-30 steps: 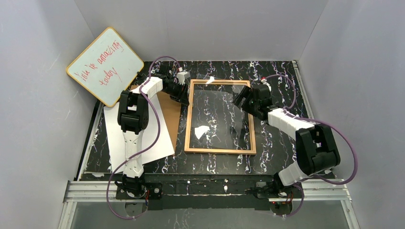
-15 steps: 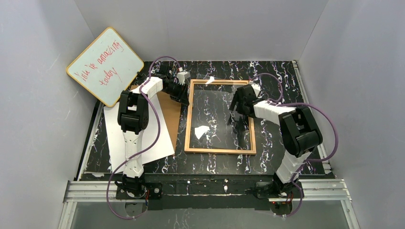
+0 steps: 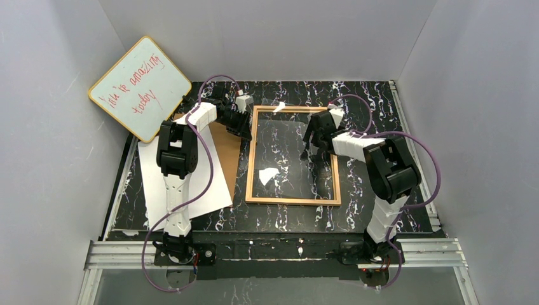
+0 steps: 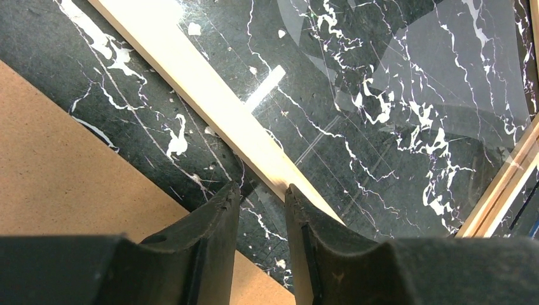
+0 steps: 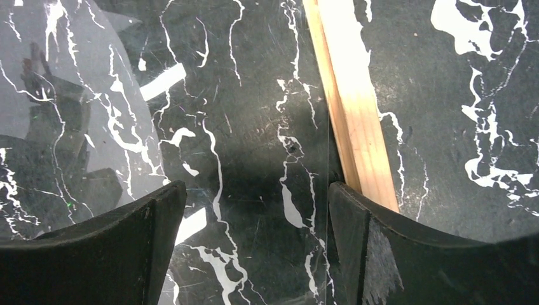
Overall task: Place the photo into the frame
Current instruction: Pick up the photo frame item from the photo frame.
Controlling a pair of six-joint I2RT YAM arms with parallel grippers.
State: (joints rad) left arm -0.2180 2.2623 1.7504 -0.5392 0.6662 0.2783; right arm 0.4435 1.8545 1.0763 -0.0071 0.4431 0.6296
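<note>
The light-wood frame point(image 3: 292, 201) lies flat mid-table with its clear pane point(image 3: 286, 146) over the black marble. The photo point(image 3: 213, 187) lies white side up to the frame's left, partly under my left arm. My left gripper point(image 3: 244, 130) is at the frame's left rail point(image 4: 210, 82), fingers narrowly apart point(image 4: 260, 187), nothing between them. My right gripper point(image 3: 311, 151) is wide open point(image 5: 254, 190) low over the pane, its right finger against the inner side of the right rail point(image 5: 353, 114).
A brown backing board point(image 3: 225, 149) lies between photo and frame; it also shows in the left wrist view point(image 4: 57, 159). A yellow-rimmed whiteboard point(image 3: 140, 89) leans at the back left. Grey walls enclose the table on three sides.
My right arm has swung left and down, bringing its gripper from above the frame's right rail to over the pane. The left arm has not moved.
</note>
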